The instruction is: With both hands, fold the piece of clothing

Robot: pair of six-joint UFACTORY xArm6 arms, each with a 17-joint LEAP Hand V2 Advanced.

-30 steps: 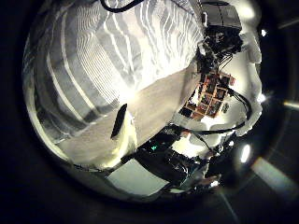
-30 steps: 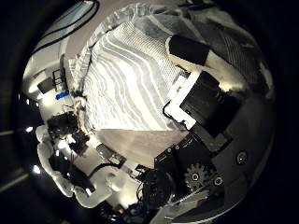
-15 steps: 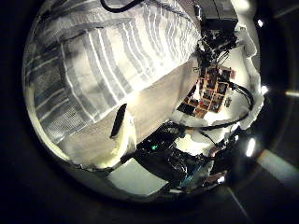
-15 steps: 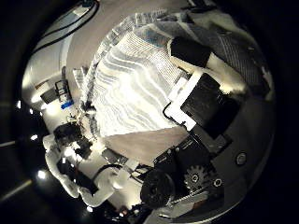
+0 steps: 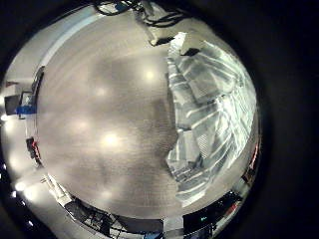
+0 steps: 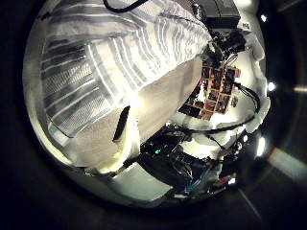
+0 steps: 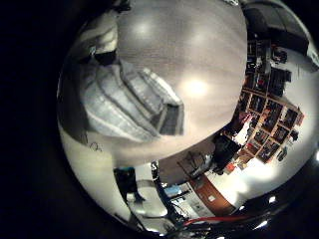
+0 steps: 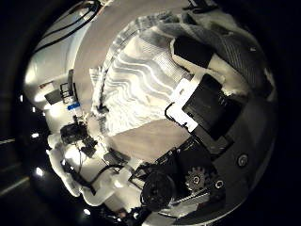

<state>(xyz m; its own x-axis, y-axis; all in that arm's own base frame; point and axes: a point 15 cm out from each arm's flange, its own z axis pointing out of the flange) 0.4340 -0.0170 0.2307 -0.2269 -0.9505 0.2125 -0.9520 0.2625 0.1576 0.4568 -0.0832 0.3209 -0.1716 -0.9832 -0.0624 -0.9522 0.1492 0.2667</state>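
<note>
Striped cloth [image 6: 115, 67] bunched on desk [image 5: 100, 110], close under both palms. Right hand [image 8: 202, 104] fingers on cloth; left hand grip too hidden to tell.

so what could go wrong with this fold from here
The striped cloth fills the upper left part of the left thumb side view, so that palm sits close over it; the hold may be thin and could slip. In the right thumb side view the right hand's fingers lie on the cloth's edge, and a loose pinch could drop it mid-fold. The cloth looks bunched on the table, so the fold may come out crooked.
</note>
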